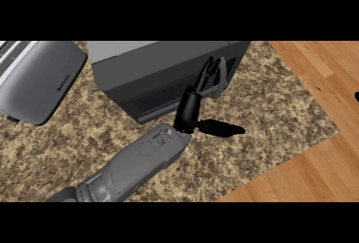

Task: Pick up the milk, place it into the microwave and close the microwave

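The dark grey microwave (pixel 151 64) stands at the back middle of the counter and looks closed. No milk shows anywhere in view. My left hand (pixel 187 111) comes up from the lower left on its grey forearm (pixel 133 166). It is open: its straight fingers (pixel 210 76) lie against the microwave's front right face, and the thumb (pixel 221 128) sticks out to the right above the counter. My right hand does not show.
A rounded grey appliance (pixel 35 78) lies at the left edge, beside the microwave. The speckled brown counter (pixel 273 109) ends in a slanted edge on the right, with wooden floor (pixel 316 161) beyond it.
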